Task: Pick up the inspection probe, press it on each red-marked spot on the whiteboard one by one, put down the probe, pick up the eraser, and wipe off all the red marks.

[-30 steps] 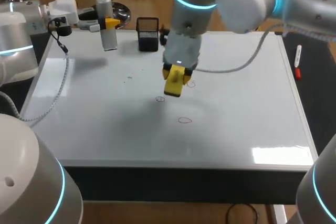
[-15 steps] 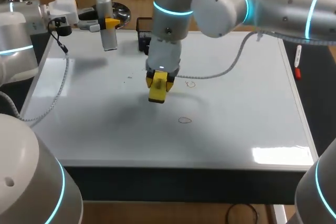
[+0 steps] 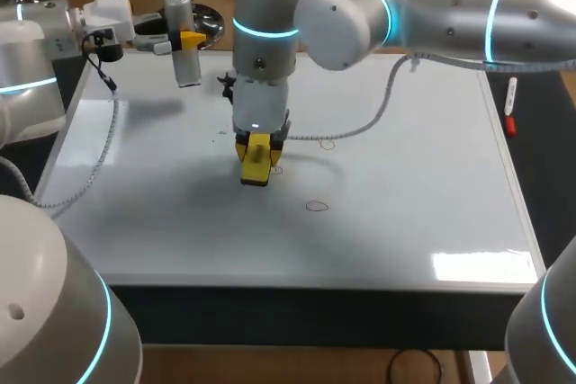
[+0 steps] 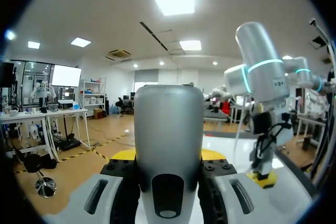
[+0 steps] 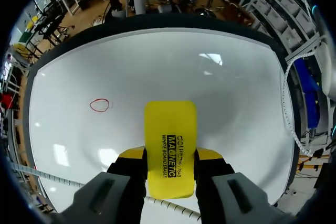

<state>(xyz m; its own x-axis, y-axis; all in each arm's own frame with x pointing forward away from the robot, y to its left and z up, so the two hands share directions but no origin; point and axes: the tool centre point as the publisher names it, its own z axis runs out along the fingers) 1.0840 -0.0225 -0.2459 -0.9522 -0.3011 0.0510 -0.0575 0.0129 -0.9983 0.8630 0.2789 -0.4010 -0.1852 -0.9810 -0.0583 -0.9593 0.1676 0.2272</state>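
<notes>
In the head view, the right arm is seen reaching in past the middle of the whiteboard (image 3: 423, 222). The yellow eraser (image 3: 256, 166) is clamped in the right gripper (image 3: 258, 143) and is held low at the board, though contact cannot be told. One red mark (image 3: 277, 169) is seen just beside the eraser, and two more are drawn near it. At the far left corner the silver inspection probe (image 3: 184, 56) is gripped upright by the left gripper (image 3: 183, 40). In the left wrist view, the probe is seen pinched between both fingers. In the right wrist view, the eraser is squeezed from two sides, and a red mark is seen ahead and off to one side.
</notes>
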